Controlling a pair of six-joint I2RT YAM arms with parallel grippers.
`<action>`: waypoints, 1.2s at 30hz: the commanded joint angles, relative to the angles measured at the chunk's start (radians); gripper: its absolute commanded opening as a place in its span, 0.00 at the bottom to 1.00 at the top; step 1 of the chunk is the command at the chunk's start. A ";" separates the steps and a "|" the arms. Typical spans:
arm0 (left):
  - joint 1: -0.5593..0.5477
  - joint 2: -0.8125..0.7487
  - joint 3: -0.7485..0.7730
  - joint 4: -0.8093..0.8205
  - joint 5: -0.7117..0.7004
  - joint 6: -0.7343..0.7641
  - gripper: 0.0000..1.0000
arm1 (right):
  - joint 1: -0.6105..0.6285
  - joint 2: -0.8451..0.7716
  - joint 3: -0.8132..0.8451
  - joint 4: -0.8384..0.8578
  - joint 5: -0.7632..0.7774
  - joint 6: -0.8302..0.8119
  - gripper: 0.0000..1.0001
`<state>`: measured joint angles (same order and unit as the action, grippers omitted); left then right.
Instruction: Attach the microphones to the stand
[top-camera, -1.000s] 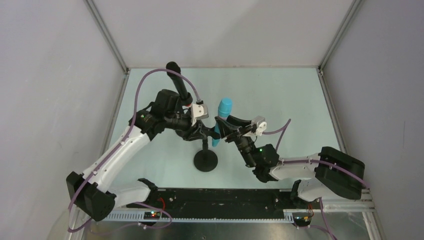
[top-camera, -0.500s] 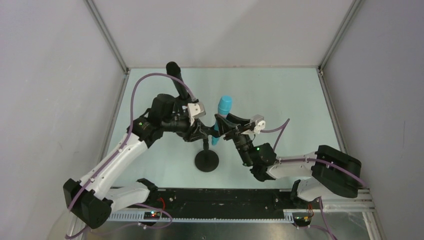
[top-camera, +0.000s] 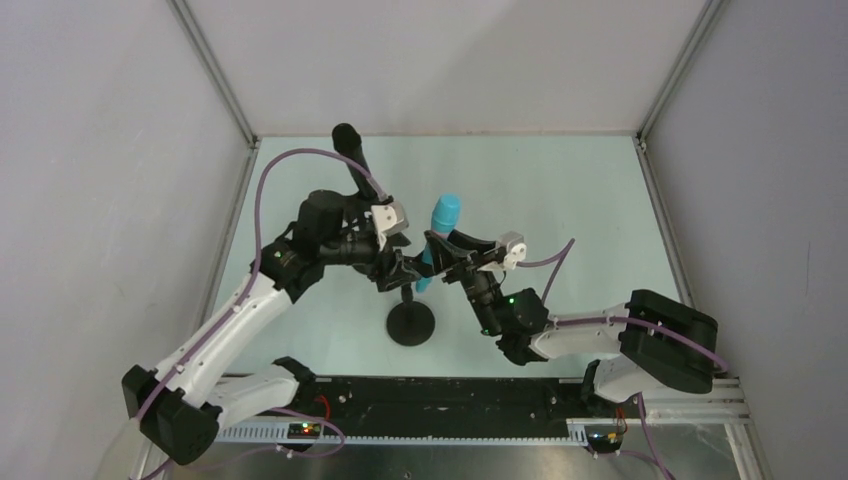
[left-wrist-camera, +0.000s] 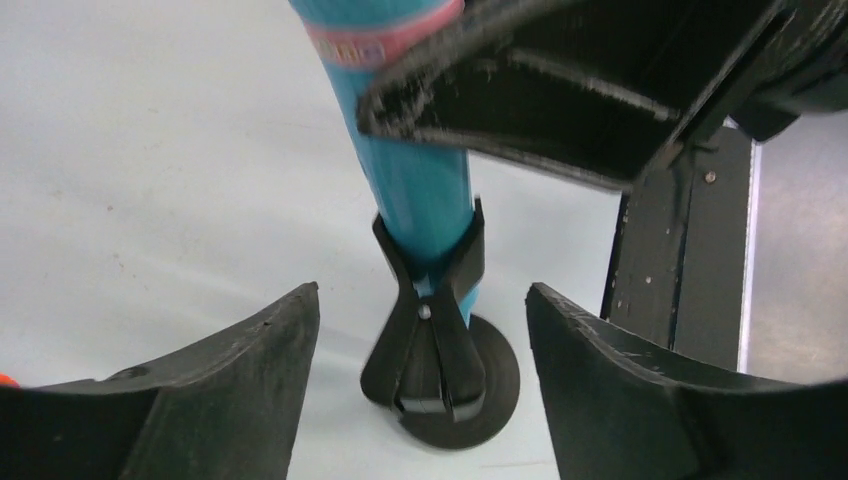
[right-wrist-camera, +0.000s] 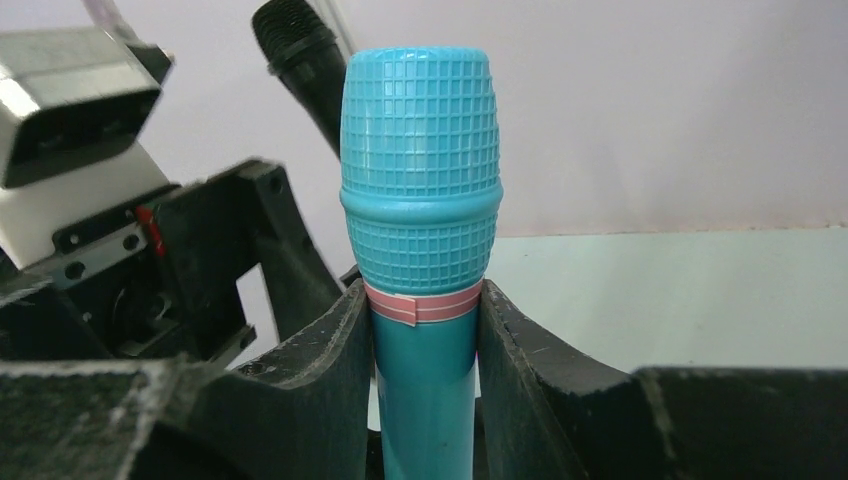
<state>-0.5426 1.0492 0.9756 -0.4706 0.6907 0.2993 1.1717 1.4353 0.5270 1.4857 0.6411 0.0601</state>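
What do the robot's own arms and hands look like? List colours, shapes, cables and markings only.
Both the left arm and right arm have white links between bulky black joints. A purple cable loops along each. A white camera block sits at each wrist. The left hand and right hand have two black, wedge-shaped fingers with scuffed edges. A green light glows on the right arm.

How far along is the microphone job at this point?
Done, apparently: the black microphone stands up with no gripper on it, its clip hidden. In hand: the turquoise microphone, clamped by the right gripper, sits in the stand's clip; the left gripper is open. Left: releasing it.
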 joint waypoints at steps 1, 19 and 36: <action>-0.012 -0.061 -0.009 0.091 0.011 -0.003 0.88 | 0.021 -0.003 0.037 0.041 -0.018 0.008 0.00; -0.011 -0.109 0.029 0.076 -0.071 0.110 0.98 | -0.029 -0.075 0.070 0.041 -0.141 -0.148 0.00; 0.004 -0.156 -0.028 0.055 -0.110 0.178 0.99 | -0.222 0.013 0.192 0.044 -0.213 -0.141 0.00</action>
<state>-0.5465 0.9169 0.9623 -0.4141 0.5930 0.4377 0.9756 1.4326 0.6449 1.4117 0.4530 -0.1081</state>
